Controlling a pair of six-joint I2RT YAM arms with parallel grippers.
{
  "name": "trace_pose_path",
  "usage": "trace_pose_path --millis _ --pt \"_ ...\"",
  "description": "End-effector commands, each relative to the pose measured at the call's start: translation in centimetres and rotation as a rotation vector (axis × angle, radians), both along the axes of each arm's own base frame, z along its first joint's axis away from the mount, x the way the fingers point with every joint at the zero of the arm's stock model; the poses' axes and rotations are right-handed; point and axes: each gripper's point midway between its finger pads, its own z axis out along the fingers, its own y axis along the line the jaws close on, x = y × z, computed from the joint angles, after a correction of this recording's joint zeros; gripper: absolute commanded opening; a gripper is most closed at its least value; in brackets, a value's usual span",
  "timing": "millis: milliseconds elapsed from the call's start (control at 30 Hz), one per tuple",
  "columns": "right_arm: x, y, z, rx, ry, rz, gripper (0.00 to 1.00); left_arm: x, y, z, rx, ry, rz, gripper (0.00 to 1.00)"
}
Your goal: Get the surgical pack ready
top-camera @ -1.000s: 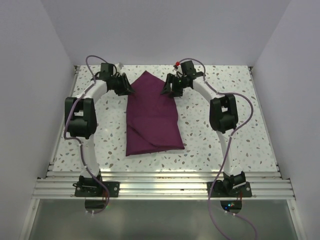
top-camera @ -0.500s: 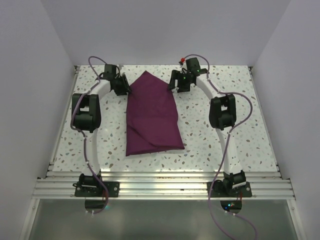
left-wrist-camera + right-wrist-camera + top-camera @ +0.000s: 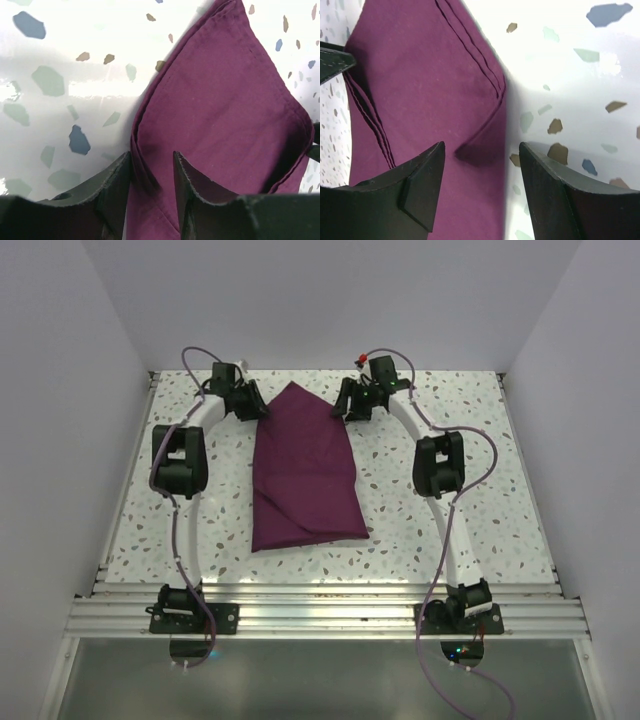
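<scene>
Left wrist: left fingers [image 3: 115, 195] spread astride maroon cloth [image 3: 225, 110] edge; right fingers [image 3: 420, 185] spread over it.

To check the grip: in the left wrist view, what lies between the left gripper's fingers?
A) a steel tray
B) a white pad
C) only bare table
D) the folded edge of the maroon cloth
D: the folded edge of the maroon cloth runs between the fingers of the left gripper.

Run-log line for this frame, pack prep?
phase: pre-grasp | maroon cloth: folded, on table | left tool: open, astride its left edge | right tool: open over its far right corner
</scene>
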Motion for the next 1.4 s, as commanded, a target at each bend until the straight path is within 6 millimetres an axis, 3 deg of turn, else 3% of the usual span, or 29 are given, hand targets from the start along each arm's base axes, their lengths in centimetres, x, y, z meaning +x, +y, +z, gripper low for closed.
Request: trace_pose_path --millis 0,167,267,300,367,433,467,533,733,800,833,900,933,967,1000,1033,1067,1100,1133,1167,1200,1233,1300,1333,1367 --pt "-0.2 0.9 -2.2 0.031 0.057 -0.014 0.63 -0.2 -1.1 -2.0 -0.053 0.041 -0.037 0.41" --pt "0.2 2.0 -3.2 0.082 0.082 -0.019 0.57 0.2 -1.6 -2.1 -0.084 0.045 -0.052 0.36" --pt "0.7 2.3 -3.1 0.113 0.077 -0.037 0.49 0.5 -1.9 -2.0 -0.098 0.041 -0.065 0.28" --pt "0.9 2.4 -2.8 0.12 0.072 -0.043 0.37 0.6 -1.9 -1.9 -0.106 0.039 -0.069 0.2" --pt "1.4 2.5 -1.9 0.139 0.053 -0.049 0.26 0.9 -2.0 -1.6 -0.117 0.039 -0.074 0.05" --pt "1.7 2.6 -0.9 0.159 0.046 -0.058 0.19 1.1 -2.0 -0.9 -0.145 0.032 -0.078 0.0" --pt "1.9 2.7 -0.4 0.167 0.038 -0.062 0.09 1.5 -2.2 0.0 -0.164 0.02 -0.071 0.0" --pt "2.4 2.5 1.3 0.195 0.022 -0.078 0.02 1.9 -2.1 2.1 -0.2 -0.012 -0.077 0.0" --pt "2.2 2.7 7.2 0.291 0.017 -0.086 0.0 2.4 -2.3 9.9 -0.274 -0.12 -0.096 0.0" --pt "1.5 2.7 9.8 0.313 0.005 -0.082 0.0 1.6 -2.5 11.0 -0.276 -0.118 -0.109 0.0" --pt "1.1 2.6 10.4 0.314 0.011 -0.081 0.0 0.9 -2.7 12.9 -0.283 -0.137 -0.126 0.0" --pt "0.3 2.5 12.8 0.325 0.001 -0.068 0.0 -0.6 -2.7 13.1 -0.279 -0.116 -0.143 0.0" --pt "-0.3 2.5 13.5 0.325 0.009 -0.063 0.0 -1.4 -2.7 14.8 -0.272 -0.136 -0.149 0.0" --pt "-1.1 2.5 13.5 0.33 0.03 -0.052 0.0 -2.6 -2.6 13.8 -0.263 -0.1 -0.155 0.0" --pt "-1.8 2.5 15.6 0.344 0.013 -0.039 0.0 -3.3 -2.5 14.1 -0.256 -0.098 -0.159 0.0" --pt "-2.4 2.5 15.9 0.341 0.027 -0.035 0.0 -4.2 -2.5 15.7 -0.247 -0.119 -0.166 0.0" --pt "-3.2 2.5 15.8 0.334 0.047 -0.028 0.0 -5.3 -2.4 14.7 -0.238 -0.092 -0.168 0.0" --pt "-4.0 2.4 17.4 0.333 0.029 -0.013 0.0 -6.1 -2.3 14.8 -0.233 -0.086 -0.168 0.0" --pt "-5.1 2.5 17.4 0.323 0.057 -0.005 0.0 -6.9 -2.2 16.1 -0.226 -0.105 -0.172 0.0" --pt "-6.1 2.5 17.1 0.314 0.083 0.001 0.0 -8.1 -2.1 15.0 -0.221 -0.071 -0.172 0.0" --pt "-6.9 2.5 17.2 0.293 0.076 0.021 0.0 -8.8 -2.2 15.1 -0.223 -0.069 -0.177 0.0" --pt "-8.3 2.3 18.6 0.275 0.07 0.028 0.0 -9.7 -2.1 16.6 -0.219 -0.093 -0.18 0.0" --pt "-10.1 1.8 17.3 0.231 0.103 0.033 0.0 -11.5 -2.1 16.1 -0.216 -0.07 -0.181 0.0" --pt "-11.3 1.7 19.0 0.237 0.082 0.044 0.0 -12.7 -2.1 16.5 -0.215 -0.071 -0.181 0.0" --pt "-12.5 1.5 17.4 0.221 0.127 0.044 0.0 -13.3 -2.1 16.8 -0.214 -0.072 -0.182 0.0"
